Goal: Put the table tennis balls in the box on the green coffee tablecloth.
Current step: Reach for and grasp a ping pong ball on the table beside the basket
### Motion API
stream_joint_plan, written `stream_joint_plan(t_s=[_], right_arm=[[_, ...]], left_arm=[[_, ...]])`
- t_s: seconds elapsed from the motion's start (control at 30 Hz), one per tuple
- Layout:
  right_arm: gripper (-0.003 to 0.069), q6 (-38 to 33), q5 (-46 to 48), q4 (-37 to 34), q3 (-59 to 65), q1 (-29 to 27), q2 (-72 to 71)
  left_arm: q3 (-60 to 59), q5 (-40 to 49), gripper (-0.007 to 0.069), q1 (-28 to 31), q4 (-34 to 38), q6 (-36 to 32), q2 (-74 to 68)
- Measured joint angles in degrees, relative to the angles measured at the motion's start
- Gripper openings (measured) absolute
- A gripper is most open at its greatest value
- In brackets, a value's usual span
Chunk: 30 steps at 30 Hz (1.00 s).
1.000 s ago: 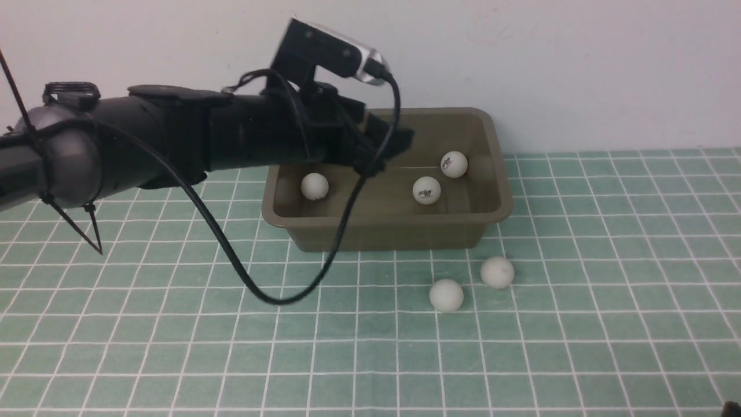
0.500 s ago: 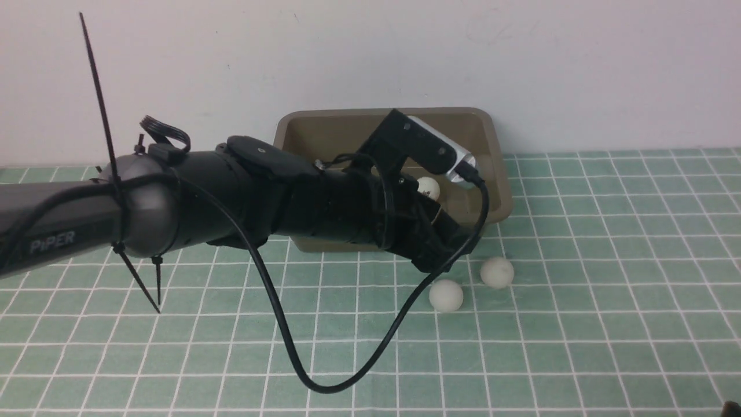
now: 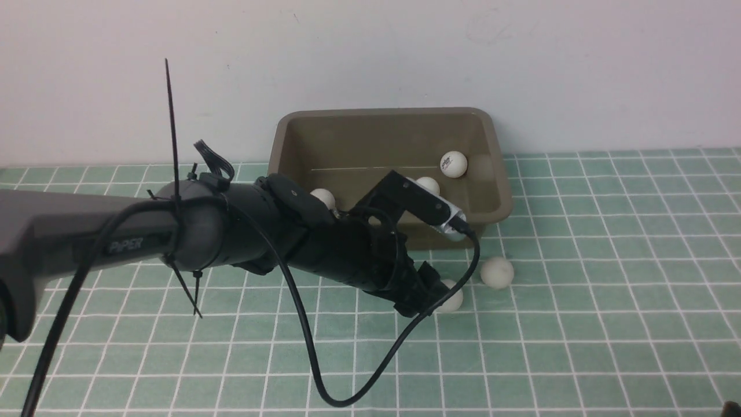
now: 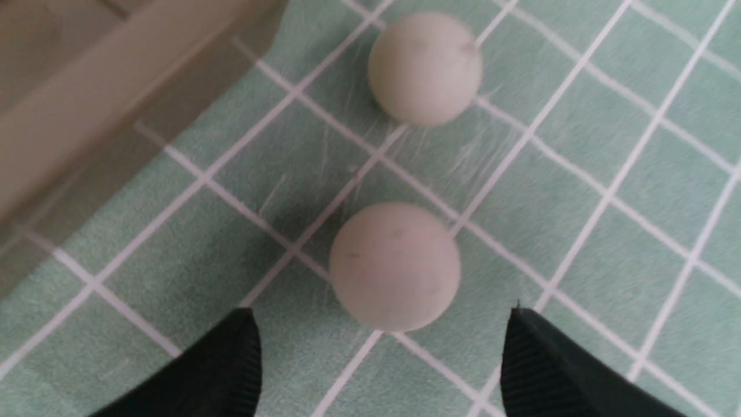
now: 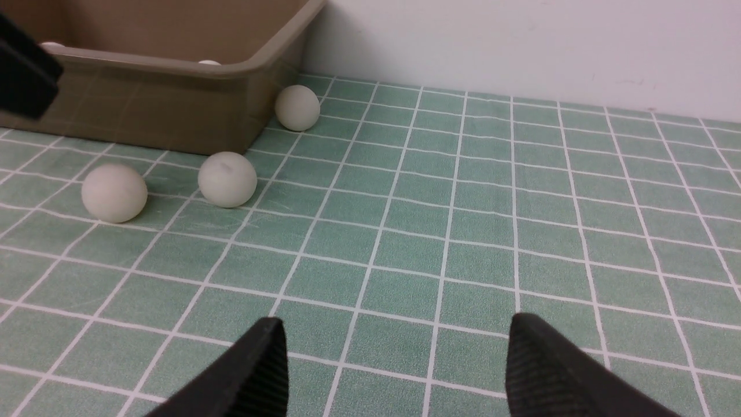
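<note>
Right now your left gripper (image 4: 379,359) stands spread wide and holds nothing. It is low over the green coffee tablecloth (image 3: 579,347), with the nearest ball (image 4: 395,266) just ahead of the gap between its jaws, untouched. A second ball (image 3: 496,272) lies near that one, at two o'clock from it in the front view. The box (image 3: 382,109) sits at twelve o'clock with three table tennis balls (image 3: 453,164) inside. Your right gripper (image 5: 396,359) is likewise spread and bare. Its wrist view shows a third loose ball (image 5: 297,108) just beside the box's right wall. I judge you about halfway: three in, three left.
</note>
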<state>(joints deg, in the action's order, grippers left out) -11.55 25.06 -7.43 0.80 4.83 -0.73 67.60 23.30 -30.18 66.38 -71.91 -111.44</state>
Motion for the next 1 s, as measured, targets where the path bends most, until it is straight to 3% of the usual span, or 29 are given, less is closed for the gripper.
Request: stream_joint_plan(t_s=[0.23, 0.8, 0.87, 0.97, 1.0], right_arm=[[0.0462, 0.0, 0.0, 0.0, 0.0, 0.0, 0.0], [0.0462, 0.0, 0.0, 0.0, 0.0, 0.0, 0.0], [0.0462, 0.0, 0.0, 0.0, 0.0, 0.0, 0.0], [0.0462, 0.0, 0.0, 0.0, 0.0, 0.0, 0.0], [0.0462, 0.0, 0.0, 0.0, 0.0, 0.0, 0.0]], left_arm=[[0.0, -2.1, 0.0499, -1.6, 3.3, -5.4, -3.1], [0.0, -7.1, 0.0533, -3.5, 21.5, -25.2, -7.0], [0.0, -7.2, 0.0501, -3.5, 26.5, -31.2, -7.4], [0.1, -7.4, 0.0340, -3.5, 30.9, -40.0, -7.4], [0.1, -7.4, 0.0334, -3.5, 31.1, -41.4, -7.4]])
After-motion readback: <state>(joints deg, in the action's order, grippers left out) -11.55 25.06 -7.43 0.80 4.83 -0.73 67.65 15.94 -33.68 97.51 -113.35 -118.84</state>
